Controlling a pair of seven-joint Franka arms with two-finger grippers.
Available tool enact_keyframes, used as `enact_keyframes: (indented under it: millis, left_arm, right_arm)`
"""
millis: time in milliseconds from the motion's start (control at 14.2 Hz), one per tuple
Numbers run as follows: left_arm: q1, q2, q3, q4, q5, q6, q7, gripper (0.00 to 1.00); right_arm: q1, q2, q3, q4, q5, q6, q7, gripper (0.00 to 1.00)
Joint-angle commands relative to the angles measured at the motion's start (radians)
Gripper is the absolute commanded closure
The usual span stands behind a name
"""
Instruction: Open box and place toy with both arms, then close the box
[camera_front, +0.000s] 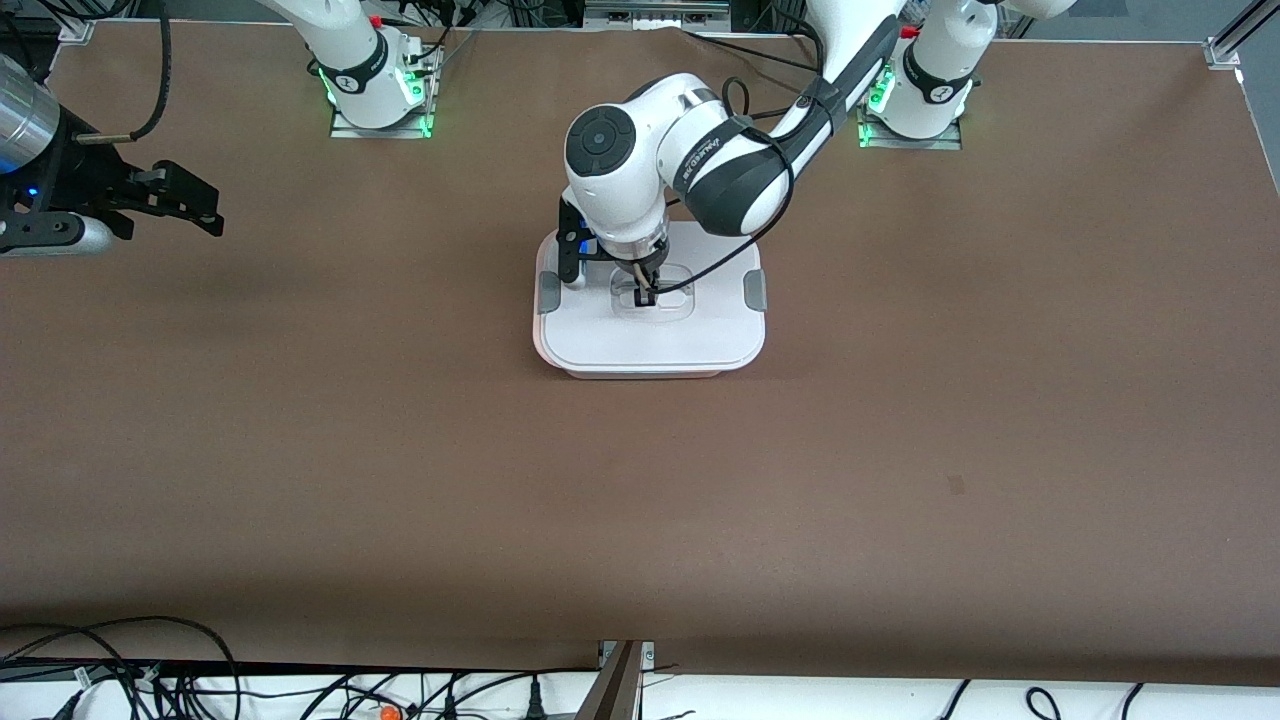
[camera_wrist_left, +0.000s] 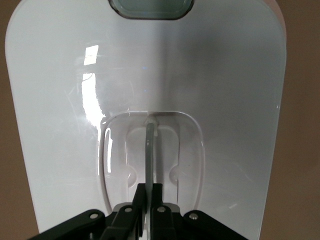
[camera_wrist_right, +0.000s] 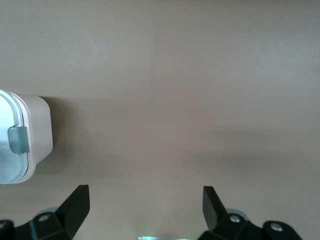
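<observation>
Brown tabletop (camera_front: 900, 450) carries the box (camera_front: 650, 320) at its middle, white lid on, grey clips. Left claw (camera_front: 645, 297) is clenched on its clear handle (camera_wrist_left: 150, 150); right claw (camera_wrist_right: 145, 210), released, waits over the tabletop's end.

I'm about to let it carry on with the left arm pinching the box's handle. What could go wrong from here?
1. The left gripper is shut on the thin clear handle of the lid; it may slip or bend under load.
2. Both grey clips sit on the lid's sides; if latched, a pull could lift the whole box.
3. The right gripper waits open over bare table, so nothing steadies the box.
</observation>
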Motion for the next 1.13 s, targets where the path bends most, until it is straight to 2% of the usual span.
enact_keyframes:
  millis: [0,1058]
  left_arm:
    - [-0.011,-0.008,0.001,-0.025,0.015,0.025,-0.029,0.97]
    - [-0.018,0.030,0.000,0.023,0.008,0.039,-0.093,1.00]
  right_arm:
    - [-0.006,0.000,0.003,0.010,-0.013,-0.014,-0.008,0.00]
    - [-0.021,0.002,0.003,0.007,-0.013,-0.014,-0.011,0.00]
